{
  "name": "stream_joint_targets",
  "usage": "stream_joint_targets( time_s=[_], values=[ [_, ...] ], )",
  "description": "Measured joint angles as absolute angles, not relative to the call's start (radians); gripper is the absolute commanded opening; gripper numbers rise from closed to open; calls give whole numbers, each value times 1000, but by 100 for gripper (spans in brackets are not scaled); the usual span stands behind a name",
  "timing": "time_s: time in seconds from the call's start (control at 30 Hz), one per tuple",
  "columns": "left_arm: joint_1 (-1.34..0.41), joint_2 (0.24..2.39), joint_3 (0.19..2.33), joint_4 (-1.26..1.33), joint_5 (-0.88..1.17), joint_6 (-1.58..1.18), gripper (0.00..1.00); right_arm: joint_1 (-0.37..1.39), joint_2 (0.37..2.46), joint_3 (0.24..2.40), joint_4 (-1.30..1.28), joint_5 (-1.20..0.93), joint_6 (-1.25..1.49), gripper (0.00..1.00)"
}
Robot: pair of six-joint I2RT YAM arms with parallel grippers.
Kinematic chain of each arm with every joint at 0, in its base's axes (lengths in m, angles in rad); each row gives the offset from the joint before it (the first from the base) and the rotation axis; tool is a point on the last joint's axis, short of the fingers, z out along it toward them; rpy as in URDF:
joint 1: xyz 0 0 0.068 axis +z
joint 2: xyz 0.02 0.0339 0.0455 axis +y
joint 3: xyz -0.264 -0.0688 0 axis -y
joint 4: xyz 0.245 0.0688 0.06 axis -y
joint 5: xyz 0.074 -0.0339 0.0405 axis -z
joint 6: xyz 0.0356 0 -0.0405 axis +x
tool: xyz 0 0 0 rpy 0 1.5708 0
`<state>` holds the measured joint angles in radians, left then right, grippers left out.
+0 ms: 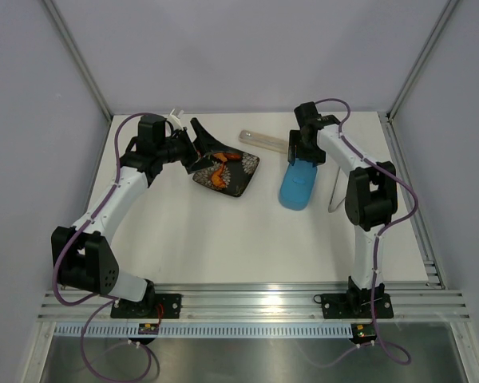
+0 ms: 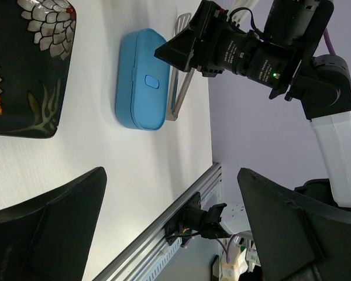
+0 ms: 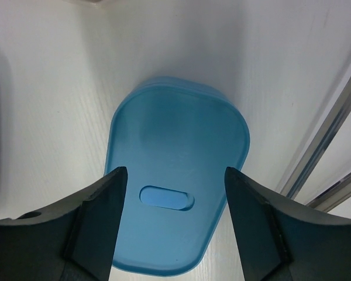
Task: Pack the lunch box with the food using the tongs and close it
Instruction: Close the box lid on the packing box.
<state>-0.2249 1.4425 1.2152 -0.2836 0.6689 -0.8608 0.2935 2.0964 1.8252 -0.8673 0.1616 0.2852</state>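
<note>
The light-blue lunch box point(image 1: 297, 187) lies right of centre with its lid on. My right gripper point(image 1: 303, 153) hangs open over the box's far end. In the right wrist view its fingers point(image 3: 93, 222) stand either side of the latch recess on the lunch box point(image 3: 175, 134), holding nothing. The silver tongs point(image 1: 335, 191) lie on the table just right of the box, and behind the lunch box point(image 2: 141, 79) as tongs point(image 2: 180, 93) in the left wrist view. Orange food point(image 1: 217, 171) sits on the black plate point(image 1: 243, 182). My left gripper point(image 1: 201, 150) is open at the plate's left edge, empty point(image 2: 171, 175).
A long translucent case point(image 1: 263, 140) lies at the back between the plate and the right arm. The aluminium rail point(image 1: 255, 299) runs along the near table edge. The enclosure's frame post point(image 1: 407, 159) borders the table on the right, close to the tongs.
</note>
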Motion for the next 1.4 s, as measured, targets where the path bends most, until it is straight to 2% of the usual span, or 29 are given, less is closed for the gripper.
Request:
stream_joint_targets(
  time_s=[0.2,0.5,0.77,0.97,1.13,1.4],
  values=[
    [-225,1443,1215,-284,669,-861,99,299,2111,1742,-850,167,290,74],
    [-225,1443,1215,-284,669,-861,99,315,2085,1730,-850,175,292,74],
    [-225,1443,1215,-284,669,-860,99,356,1952,1723,-871,176,292,74],
    [-225,1443,1215,-284,669,-859,99,400,1835,1558,-845,165,310,74],
    [-225,1443,1215,-284,669,-854,99,423,1847,1382,-826,138,331,73],
    [-225,1450,1215,-289,669,-846,99,428,1847,1409,-850,140,333,75]
  ],
)
